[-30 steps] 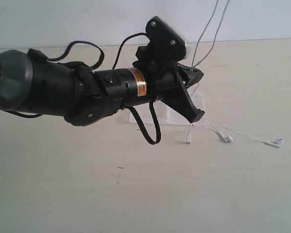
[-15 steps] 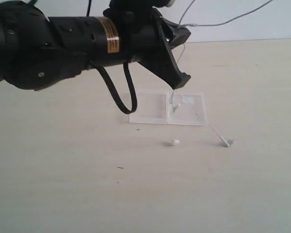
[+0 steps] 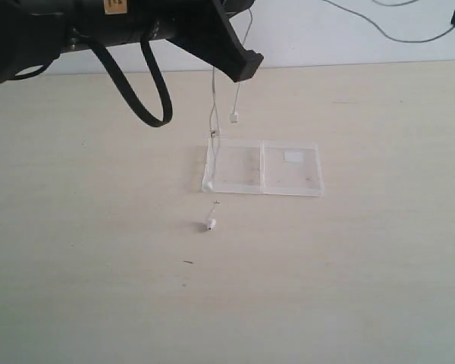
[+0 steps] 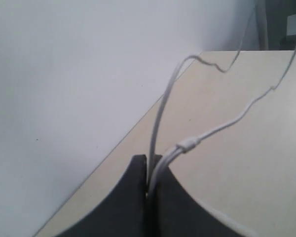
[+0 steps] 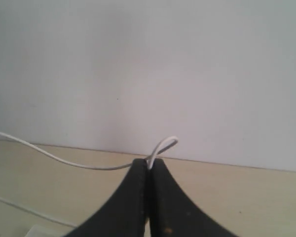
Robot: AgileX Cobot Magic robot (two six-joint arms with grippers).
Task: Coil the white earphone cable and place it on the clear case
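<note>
"Holding the white earphone cable (image 4: 187, 144) at two places, aren't we? Our left gripper (image 4: 149, 173) is clenched on a few strands bunched together, and our right gripper (image 5: 148, 165) is pinched tight on one small bend of wire."

"Yes, both have it. Between them the cable runs slack across the top of the scene. From the left gripper it hangs down to the near-left edge of the clear case (image 3: 235, 168). One earbud (image 3: 209, 224) lies on the table (image 3: 98, 265) just in front of the case, and a small white piece (image 3: 233, 117) dangles in the air above it."

"So how do we coil well from here?"

"We judge it best to bring our grippers closer and lay even loops. If we pull hard, the thin wire may slip out of the jaws."

"And the earbud?"

"We lift gently so it rises clear, rather than dragging it and catching the case's rim. The case looks light and could slide."

"Where do we aim the coil?"

"On the half without the label (image 3: 292, 156), or across the hinge, with no strand hanging over the side."
</note>
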